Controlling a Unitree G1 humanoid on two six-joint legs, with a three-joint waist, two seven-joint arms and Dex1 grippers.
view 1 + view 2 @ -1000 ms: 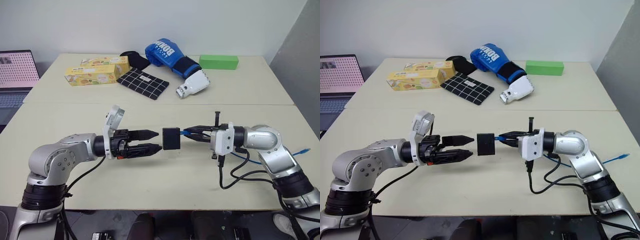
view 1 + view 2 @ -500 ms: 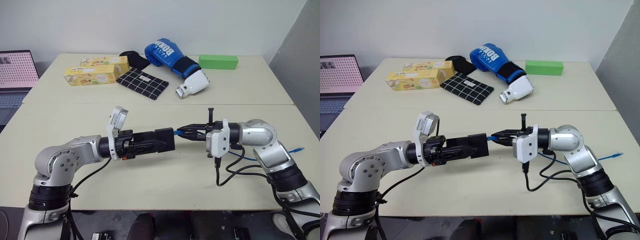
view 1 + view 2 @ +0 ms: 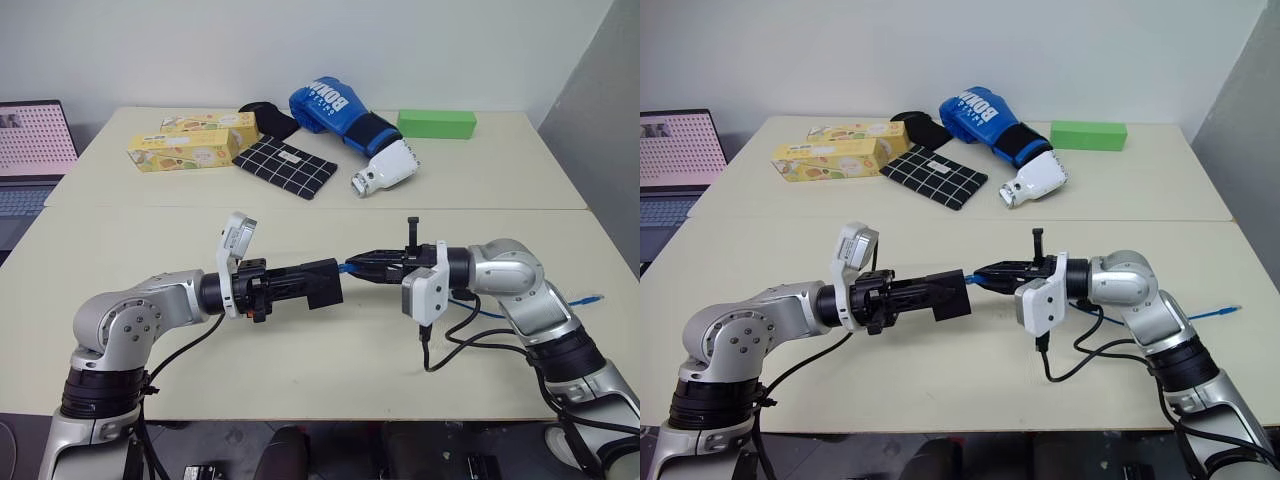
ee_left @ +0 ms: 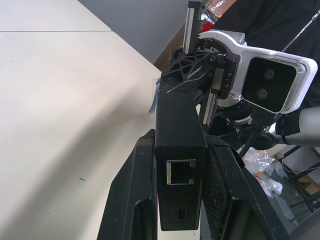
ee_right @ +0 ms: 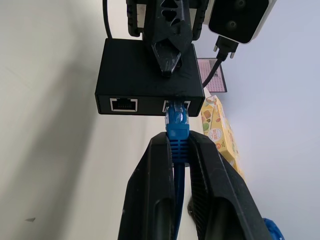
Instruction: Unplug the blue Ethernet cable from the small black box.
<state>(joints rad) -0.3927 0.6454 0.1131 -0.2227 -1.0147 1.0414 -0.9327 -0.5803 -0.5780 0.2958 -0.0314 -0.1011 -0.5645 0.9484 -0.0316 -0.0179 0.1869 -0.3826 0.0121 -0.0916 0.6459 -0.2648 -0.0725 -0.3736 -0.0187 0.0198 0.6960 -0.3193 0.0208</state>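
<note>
I have both arms raised over the pale, smooth counter (image 3: 300,370), pointing toward each other. At the back lie a glossy blue boxing glove (image 3: 345,120), a green block (image 3: 437,123), two yellow cartons (image 3: 185,148), a checked black cloth (image 3: 288,167) and, off to the left, a laptop (image 3: 30,150).

The left gripper (image 3: 300,283) has its jaws clamped on the small black box (image 3: 322,282), a flat matte plastic square held level above the counter. In the left wrist view the box (image 4: 179,165) sits pinched between the two textured black fingers (image 4: 135,200), an empty port facing the camera.

The right gripper (image 3: 365,267) has its jaws closed narrow on the blue Ethernet cable (image 5: 176,145), gripping the ribbed boot just behind the plug. That plug is still seated in the right-hand port of the box, beside an empty one. The thin cord trails behind the right arm, its far end (image 3: 595,299) resting on the counter.

By my reading, both grips are set and nothing is pulled yet. What remains is separating the two: pressing the latch if needed and drawing the plug straight out, without twisting the box.
</note>
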